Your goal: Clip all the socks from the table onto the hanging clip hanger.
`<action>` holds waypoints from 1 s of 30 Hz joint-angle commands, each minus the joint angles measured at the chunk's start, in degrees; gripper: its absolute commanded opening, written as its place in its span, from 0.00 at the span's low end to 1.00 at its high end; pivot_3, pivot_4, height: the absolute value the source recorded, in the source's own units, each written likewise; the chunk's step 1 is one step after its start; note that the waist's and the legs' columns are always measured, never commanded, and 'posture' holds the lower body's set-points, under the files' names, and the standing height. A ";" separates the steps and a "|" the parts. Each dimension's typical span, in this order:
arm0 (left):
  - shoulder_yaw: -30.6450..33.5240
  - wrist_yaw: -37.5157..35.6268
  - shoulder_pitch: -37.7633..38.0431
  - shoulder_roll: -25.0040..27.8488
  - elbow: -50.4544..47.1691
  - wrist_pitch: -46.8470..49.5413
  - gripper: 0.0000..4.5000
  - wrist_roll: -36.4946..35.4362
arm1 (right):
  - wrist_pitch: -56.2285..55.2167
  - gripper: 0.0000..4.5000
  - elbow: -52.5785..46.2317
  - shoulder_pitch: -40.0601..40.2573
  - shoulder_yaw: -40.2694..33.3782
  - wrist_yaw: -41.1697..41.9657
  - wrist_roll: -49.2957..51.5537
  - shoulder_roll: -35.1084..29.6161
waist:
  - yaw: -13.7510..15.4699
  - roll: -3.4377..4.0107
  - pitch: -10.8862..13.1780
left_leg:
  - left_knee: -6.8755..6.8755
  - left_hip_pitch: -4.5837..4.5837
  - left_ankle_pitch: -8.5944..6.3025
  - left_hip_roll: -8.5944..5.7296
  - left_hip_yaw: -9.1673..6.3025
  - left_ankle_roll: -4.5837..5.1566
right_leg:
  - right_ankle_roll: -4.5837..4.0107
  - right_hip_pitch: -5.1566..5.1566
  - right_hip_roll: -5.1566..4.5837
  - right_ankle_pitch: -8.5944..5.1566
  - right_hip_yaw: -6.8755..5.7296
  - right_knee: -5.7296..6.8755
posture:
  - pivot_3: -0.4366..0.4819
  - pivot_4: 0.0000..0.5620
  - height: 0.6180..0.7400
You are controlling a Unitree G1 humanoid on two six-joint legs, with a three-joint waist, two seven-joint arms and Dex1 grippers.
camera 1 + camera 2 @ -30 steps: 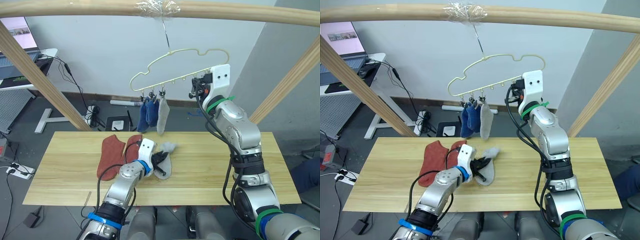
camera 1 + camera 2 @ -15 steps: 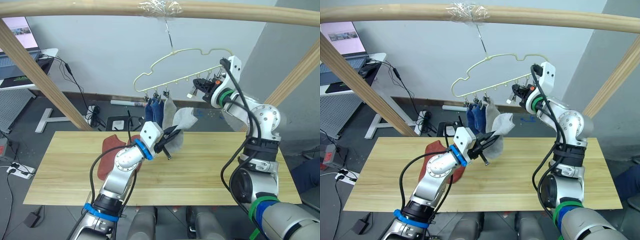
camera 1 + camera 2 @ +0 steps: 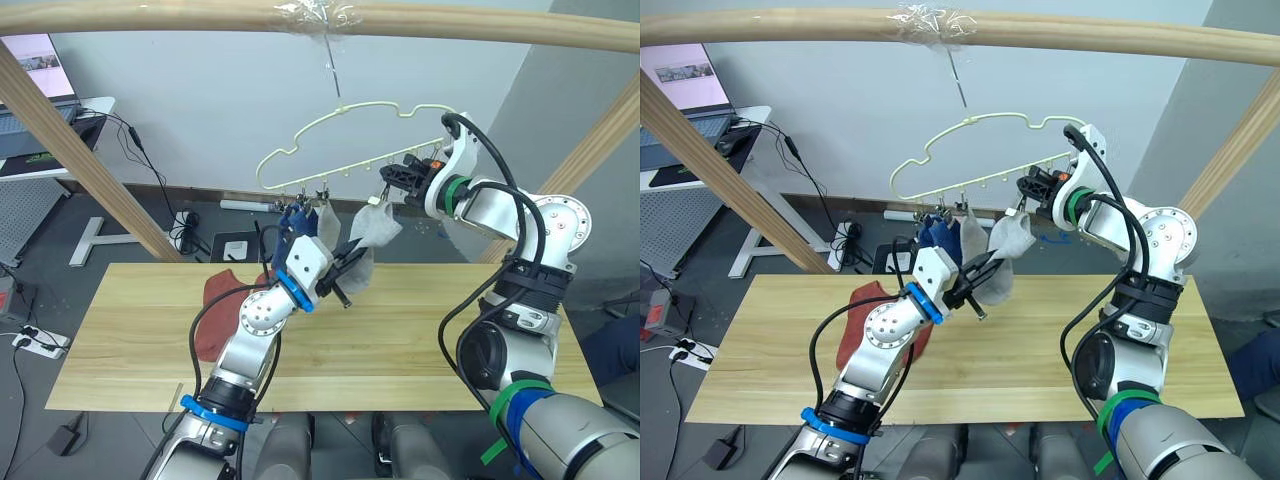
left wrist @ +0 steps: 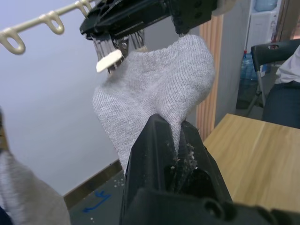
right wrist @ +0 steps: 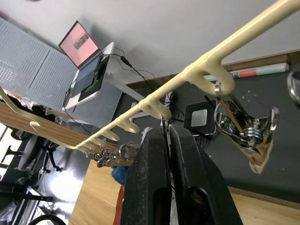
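the clip hanger, a thin pale yellow-green wire with a wavy outline, hangs by its hook from the wooden pole across the top of the frame, well above the table. three socks already hang bunched at its left clips: two blue socks and a grey one just beside them, in the upper middle of the frame.

the left claw, in the centre of the frame, is clenched on the middle of a light grey sock, its two black fingers pressed together on the soft ribbed knit. the sock rises from that grip up to the right claw, which sits upper right of centre at the hanger's lower bar. in the right wrist view the right claw's fingers stand nearly together around a small metal clip; another metal clip dangles free just beside it.

two rust-red socks lie flat on the light plank table at centre left, partly behind the left arm. the right half of the table is bare wood up to its edges. slanted wooden poles frame the scene at both sides, leaving open air around the hanger.
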 commanded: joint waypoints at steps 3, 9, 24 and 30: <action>0.89 1.09 -1.62 -0.37 -0.07 -2.07 0.01 -0.34 | 0.92 0.00 -1.32 -1.14 -0.64 -0.67 1.05 0.08 | -0.03 0.00 0.00 | 0.00 0.00 0.00 -0.01 0.00 0.00 | 0.00 0.00 0.01 0.00 0.00 0.01 | 0.58 0.36 1.00; 0.46 0.87 -1.03 -0.06 -0.26 -2.23 0.00 -0.20 | 0.69 0.24 -0.70 -1.34 -1.39 -0.29 1.34 -0.11 | -0.08 0.00 0.00 | 0.00 0.00 0.00 0.00 0.00 0.00 | 0.00 0.00 0.01 0.00 0.01 0.01 | 0.58 0.36 1.00; 1.65 0.52 -1.10 -2.05 1.28 3.32 0.12 -4.28 | 6.39 1.00 -10.28 3.11 -3.14 8.25 12.23 -7.09 | -0.76 -0.01 -0.01 | 0.00 0.00 0.00 0.00 0.01 0.00 | 0.00 -0.01 0.03 0.01 0.01 0.04 | 0.57 0.35 1.00; 5.50 -1.88 0.61 -2.80 0.14 14.08 0.47 -12.40 | 0.93 1.00 -21.79 14.45 4.21 9.50 10.89 -8.08 | -1.68 0.00 -0.01 | 0.08 0.00 0.00 0.00 0.03 0.01 | 0.02 0.00 0.04 0.00 0.02 0.09 | 0.55 0.34 1.00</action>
